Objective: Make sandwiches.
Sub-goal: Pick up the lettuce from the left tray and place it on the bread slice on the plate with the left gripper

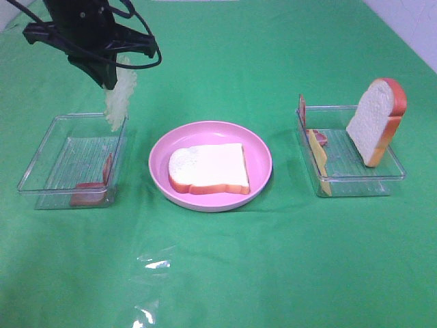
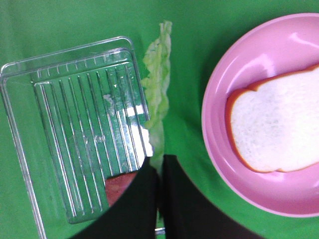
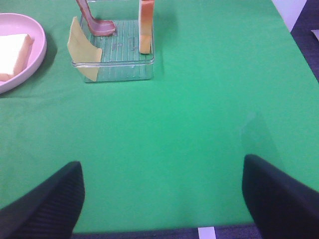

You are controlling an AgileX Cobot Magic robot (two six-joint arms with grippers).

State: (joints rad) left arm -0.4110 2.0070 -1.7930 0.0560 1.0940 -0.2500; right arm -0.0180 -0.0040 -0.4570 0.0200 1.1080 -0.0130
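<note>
The sandwiches' parts lie apart. One white bread slice [image 1: 208, 169] [image 2: 279, 129] lies flat on the pink plate [image 1: 259, 157] [image 2: 219, 99]. My left gripper [image 1: 113, 82] [image 2: 159, 172] hangs above the right wall of the left clear tray [image 1: 39, 154] [image 2: 75, 124], shut on a pale green lettuce leaf [image 1: 119, 99] [image 2: 157, 84] that dangles from it. A bacon strip [image 1: 92, 191] [image 2: 119, 186] stays in that tray. My right gripper [image 3: 162, 199] is open and empty over bare cloth, out of the high view.
The right clear tray [image 1: 358, 186] [image 3: 119, 69] holds an upright bread slice [image 1: 375, 119] [image 3: 145, 25], yellow cheese [image 1: 317, 160] [image 3: 82, 50] and bacon [image 1: 302, 109] [image 3: 94, 20]. Green cloth covers the table. A bit of light glare [image 1: 153, 263] lies near the front.
</note>
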